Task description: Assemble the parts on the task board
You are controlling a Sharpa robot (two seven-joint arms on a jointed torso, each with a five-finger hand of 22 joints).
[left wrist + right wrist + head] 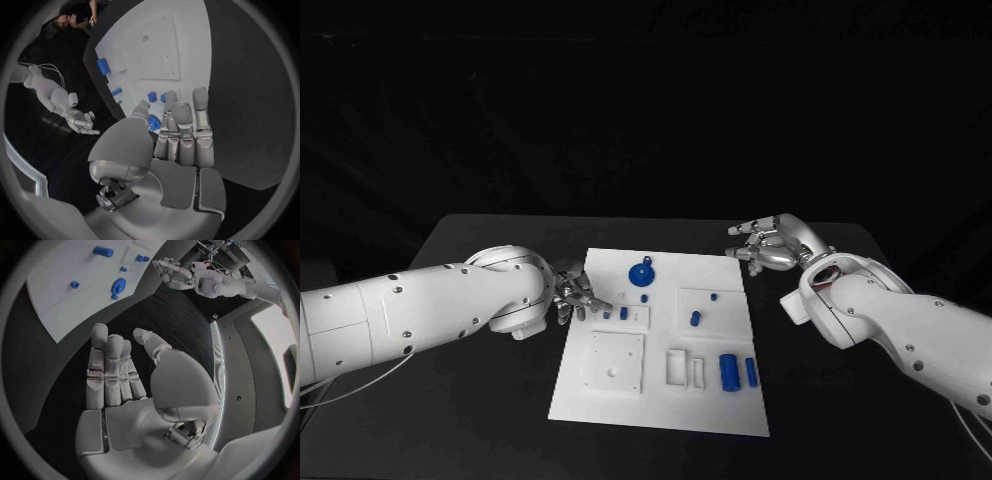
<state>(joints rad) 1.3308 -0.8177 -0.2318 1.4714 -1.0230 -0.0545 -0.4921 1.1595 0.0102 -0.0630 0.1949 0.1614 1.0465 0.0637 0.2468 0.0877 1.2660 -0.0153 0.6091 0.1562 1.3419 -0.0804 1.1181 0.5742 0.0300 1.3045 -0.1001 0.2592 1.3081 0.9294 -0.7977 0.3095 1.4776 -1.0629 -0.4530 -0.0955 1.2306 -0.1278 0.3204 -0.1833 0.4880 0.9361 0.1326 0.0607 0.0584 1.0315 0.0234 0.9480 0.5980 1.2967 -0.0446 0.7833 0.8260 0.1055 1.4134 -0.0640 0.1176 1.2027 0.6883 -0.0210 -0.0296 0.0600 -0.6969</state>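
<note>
Head view | left hand (574,298) fingers apart, empty, at white rectangular task board (664,410) edge | right hand (769,243) likewise empty | risk: knocking small blue plastic peg (623,313) over.

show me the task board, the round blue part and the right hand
task board (625,405), head view, bare near-left corner
round blue part (642,275), head view, its centre
right hand (769,245), head view, middle of hand
</note>
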